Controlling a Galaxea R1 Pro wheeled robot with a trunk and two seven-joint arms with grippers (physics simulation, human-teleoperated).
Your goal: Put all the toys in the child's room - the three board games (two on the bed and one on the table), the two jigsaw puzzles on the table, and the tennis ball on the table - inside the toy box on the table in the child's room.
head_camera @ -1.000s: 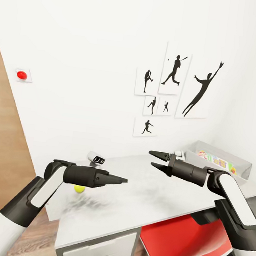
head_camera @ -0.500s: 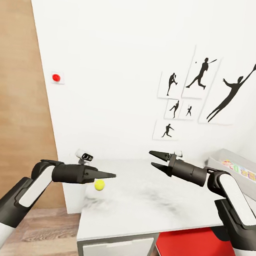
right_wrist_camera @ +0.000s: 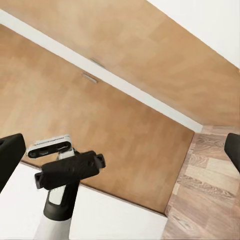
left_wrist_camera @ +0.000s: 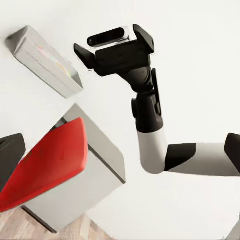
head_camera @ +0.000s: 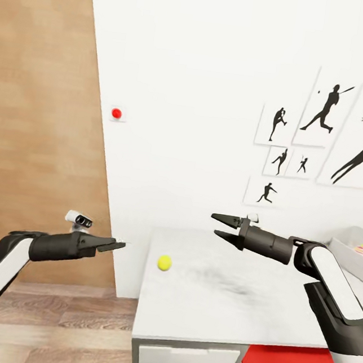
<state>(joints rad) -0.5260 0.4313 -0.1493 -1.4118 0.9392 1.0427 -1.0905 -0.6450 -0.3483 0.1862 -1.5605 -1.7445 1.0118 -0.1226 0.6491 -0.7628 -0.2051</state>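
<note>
Broadly, the table [head_camera: 227,318] spans the lower right, the toy box [head_camera: 348,251] at its far right edge. Right pincer [head_camera: 219,226] hovers above it, jaws apart, empty; left pincer [head_camera: 118,246], wide open, empty, hangs beside it. Tennis ball [head_camera: 164,263] rests near the table's left end.

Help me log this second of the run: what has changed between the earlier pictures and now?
The camera has swung left: the wall pictures, table and toy box slid rightward in the head view, so that is no move of theirs. The left gripper swung out left, past the table edge, no longer by the tennis ball. Nothing was grasped or released. The right gripper stayed open, held over the table.
</note>
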